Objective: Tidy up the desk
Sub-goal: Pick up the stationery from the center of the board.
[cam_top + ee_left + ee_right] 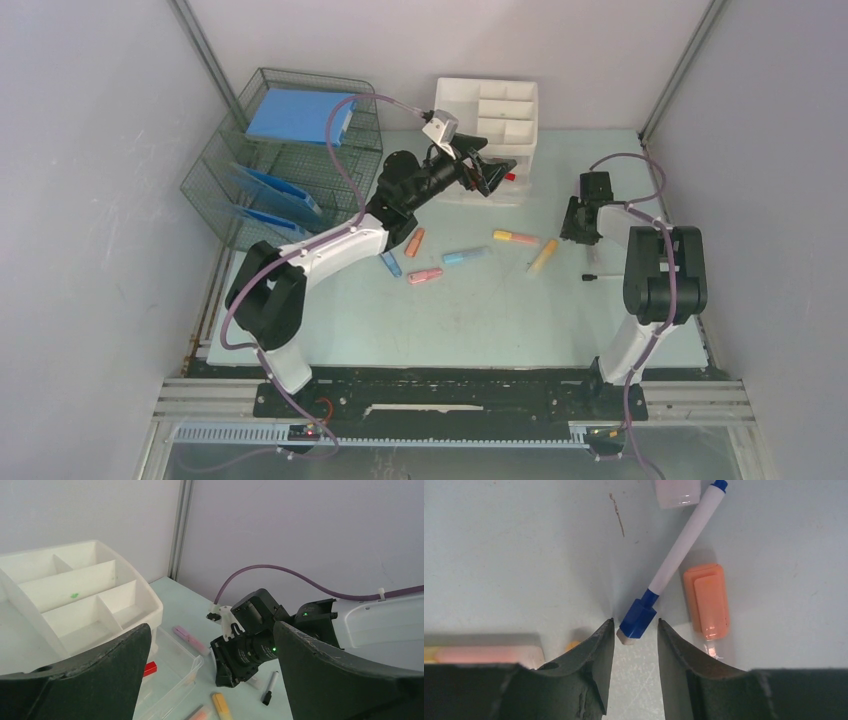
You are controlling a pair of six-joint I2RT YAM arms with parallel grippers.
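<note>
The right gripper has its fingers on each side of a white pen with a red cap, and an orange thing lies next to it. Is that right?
Almost. The cap is blue, not red. The right wrist view shows the right gripper with its fingers on each side of the capped end of the white pen, and the orange thing lies next to it.

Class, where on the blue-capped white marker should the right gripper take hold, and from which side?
Probably the blue cap, from above, the right gripper closing across its width. The marker lies flat on the desk, leaving its top and sides free, and the orange highlighter crowds the barrel.
</note>
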